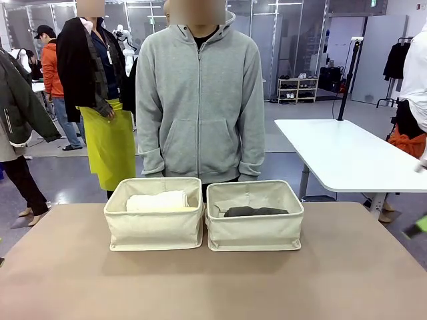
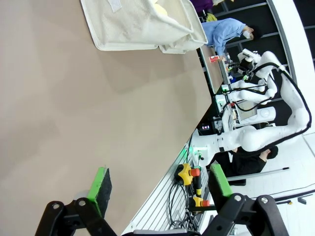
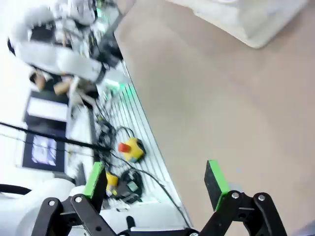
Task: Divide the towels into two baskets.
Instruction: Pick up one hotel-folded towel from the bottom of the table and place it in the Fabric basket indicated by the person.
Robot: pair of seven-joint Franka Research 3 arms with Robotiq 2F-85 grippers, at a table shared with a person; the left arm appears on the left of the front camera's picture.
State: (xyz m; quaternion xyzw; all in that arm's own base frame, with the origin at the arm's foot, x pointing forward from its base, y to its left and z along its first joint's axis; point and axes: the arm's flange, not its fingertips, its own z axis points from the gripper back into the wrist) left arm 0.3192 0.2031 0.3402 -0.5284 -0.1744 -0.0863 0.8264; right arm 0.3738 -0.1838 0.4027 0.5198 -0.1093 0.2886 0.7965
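Two cream baskets sat side by side, touching, near the table's [image 1: 67,280] far edge, in front of a person in a grey hoodie [image 1: 200,100]. Left basket [image 1: 154,230] held a white towel [image 1: 157,199], long axis running left-right across the basket, w/ a pale yellow towel [image 1: 175,209] edge just showing in front of it. Right basket [image 1: 254,231] held a dark grey towel [image 1: 255,211], also lying left-right. Left end effector [image 2: 160,184] was wide open, holding nothing, above bare table. Right end effector [image 3: 155,182] likewise wide open and empty.
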